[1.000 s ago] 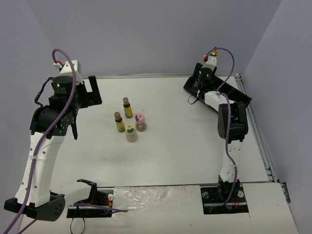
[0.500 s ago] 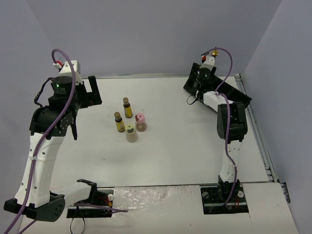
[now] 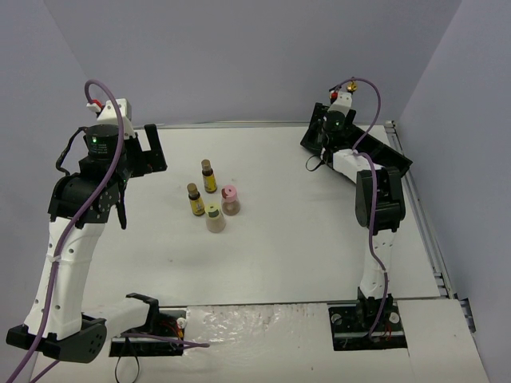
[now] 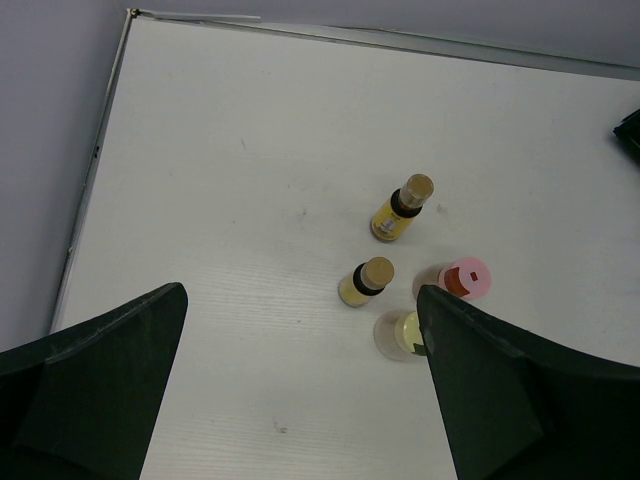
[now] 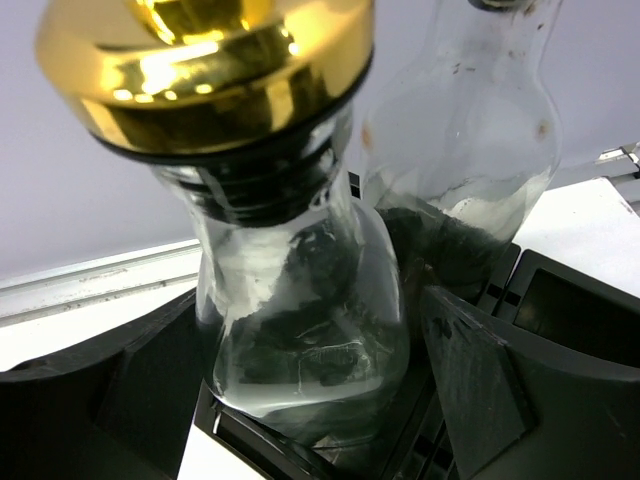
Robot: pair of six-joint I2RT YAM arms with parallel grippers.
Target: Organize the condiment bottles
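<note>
- The right gripper (image 5: 308, 300) had its two fingers on either side of a clear glass bottle (image 5: 300, 330) topped with a gold-black pour spout (image 5: 200, 60). The bottle's glass belly filled the gap between them.
- Those fingers were no longer gripping the glass. The wrist view showed them close on both flanks but no plain contact.
- The bottle's base sat down in a compartment of the black tray (image 5: 590, 330), directly below the hand. Judging by that, this was the placing step and the fingers had opened to let go of the tall bottle.
- A second clear glass bottle (image 5: 470, 110) stood in the tray just beyond the right-hand finger, close beside the first one. The pair seemed grouped by kind.
- The left gripper (image 4: 300, 295) was spread wide and held nothing, hanging high over the white table (image 4: 250, 130).
- Below and ahead of its fingers stood four small bottles in a cluster, nearer the right-hand finger:
  - two amber brown-capped ones (image 4: 400, 208) (image 4: 366, 281),
  - a pink-capped one (image 4: 463, 279),
  - a cream-capped one (image 4: 403, 334), partly hidden by that finger.
- All four were upright and well away from the tray, so most of the sorting looked undone.
</note>
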